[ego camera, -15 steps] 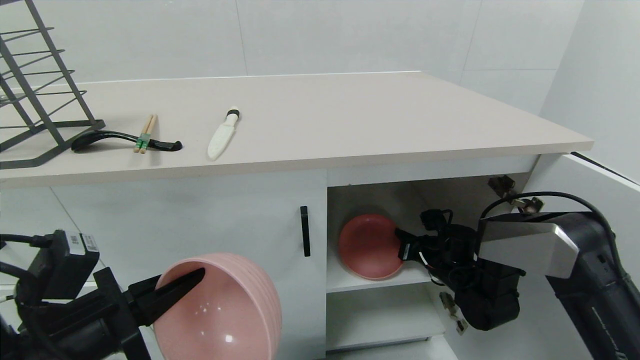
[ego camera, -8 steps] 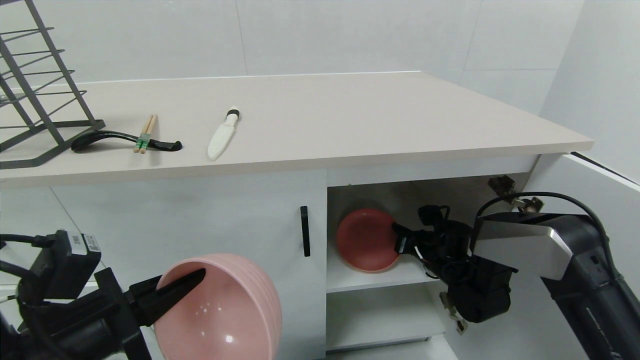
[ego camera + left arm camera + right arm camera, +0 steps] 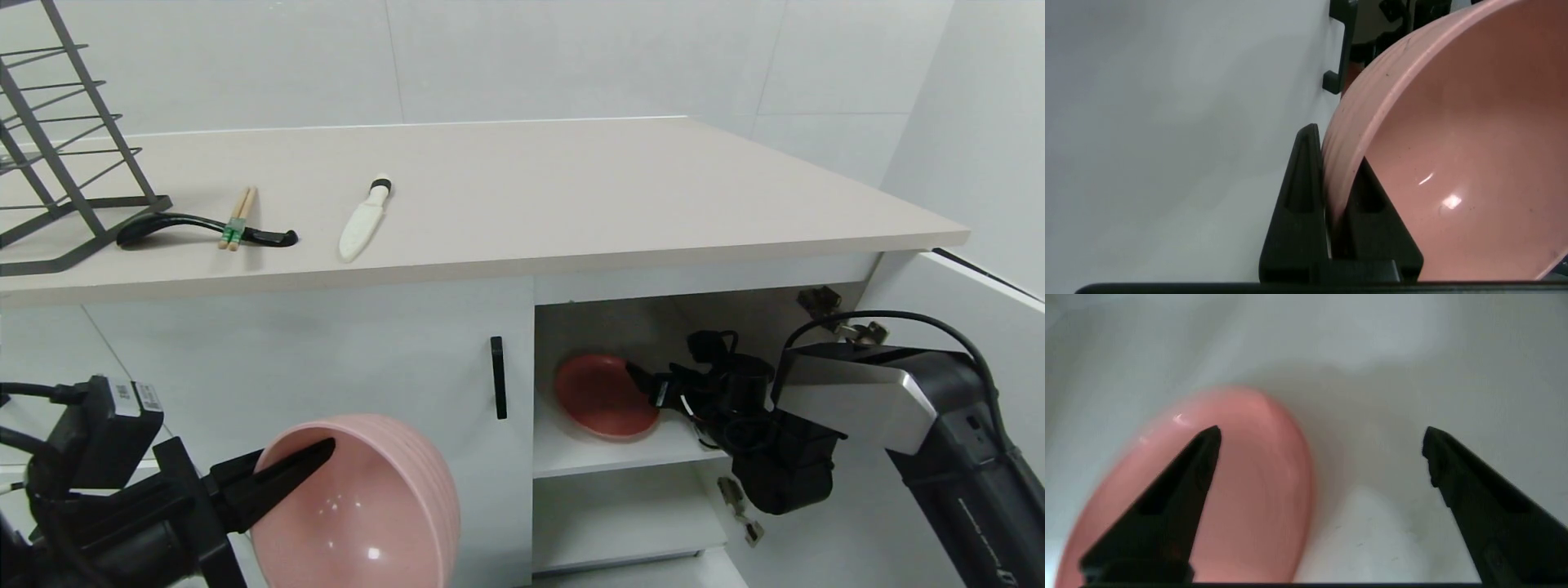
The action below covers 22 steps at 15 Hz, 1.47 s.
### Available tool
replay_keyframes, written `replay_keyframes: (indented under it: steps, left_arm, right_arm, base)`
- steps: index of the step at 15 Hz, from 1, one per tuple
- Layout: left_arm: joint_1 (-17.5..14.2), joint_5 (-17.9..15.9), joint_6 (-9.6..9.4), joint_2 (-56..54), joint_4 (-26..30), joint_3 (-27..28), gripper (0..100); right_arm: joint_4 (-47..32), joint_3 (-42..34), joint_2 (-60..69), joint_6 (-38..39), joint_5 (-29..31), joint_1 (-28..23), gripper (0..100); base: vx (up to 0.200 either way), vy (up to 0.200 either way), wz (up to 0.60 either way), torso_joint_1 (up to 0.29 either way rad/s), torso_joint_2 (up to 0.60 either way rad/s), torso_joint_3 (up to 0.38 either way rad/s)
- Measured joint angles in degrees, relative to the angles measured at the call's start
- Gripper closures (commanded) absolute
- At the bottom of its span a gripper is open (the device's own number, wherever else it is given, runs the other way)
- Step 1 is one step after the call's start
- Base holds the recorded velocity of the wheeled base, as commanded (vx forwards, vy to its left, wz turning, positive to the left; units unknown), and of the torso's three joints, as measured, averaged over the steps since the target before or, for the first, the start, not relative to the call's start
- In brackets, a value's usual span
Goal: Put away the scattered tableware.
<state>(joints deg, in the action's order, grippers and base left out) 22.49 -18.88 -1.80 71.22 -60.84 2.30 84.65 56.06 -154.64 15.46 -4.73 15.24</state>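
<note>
L gripper (image 3: 1333,151) pinches pink bowl (image 3: 367,506) by the rim, one finger inside, one outside. Bowl is held on its side, low, in front of closed cabinet door (image 3: 326,351). Bowl: glossy pale pink, ribbed outer wall, smooth inside w/ light glints.

R gripper (image 3: 1321,434) is spread wide inside the open cabinet, just beside pink plate (image 3: 600,396); contact unclear. Plate: round, shallow, deeper salmon pink, on upper shelf (image 3: 612,457), toward its left.

On countertop (image 3: 571,196): white knife (image 3: 363,220), chopsticks (image 3: 237,217) lying over black ladle (image 3: 188,226), wire rack (image 3: 57,147) at far left.
</note>
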Motion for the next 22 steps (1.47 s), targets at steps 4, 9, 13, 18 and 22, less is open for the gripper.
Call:
replay_keyframes:
  steps: [4,9,13,18,22]
  left_arm:
    - [0.09,-0.02,-0.02,-0.29,-0.38,-0.41,100]
    - [0.57,-0.02,-0.05,-0.83,-0.44,-1.57,100]
    - [4.71,0.06,-0.07,-3.00,0.00,-1.10,100]
    - [9.45,1.45,-10.78,-0.77,8.24,7.03,100]
    - [15.63,8.02,-13.21,3.64,15.43,14.99,100]
  right_arm:
    - [2.24,-1.66,0.78,-0.07,0.74,-0.57,0]
    - [5.03,-20.10,13.15,-0.63,3.56,4.33,0]
    - [5.23,-39.20,25.89,-1.45,6.47,11.63,0]
    - [5.34,-49.51,39.18,-2.22,12.23,18.22,0]
    - [5.27,-52.71,44.89,-2.27,13.35,18.91,0]
  base:
    - [0.000,0.000,0.00,0.000,0.00,0.000]
    - [0.000,0.000,0.00,0.000,0.00,0.000]
    - [0.000,0.000,0.00,0.000,0.00,0.000]
    - [0.000,0.000,0.00,0.000,0.00,0.000]
    - [0.000,0.000,0.00,0.000,0.00,0.000]
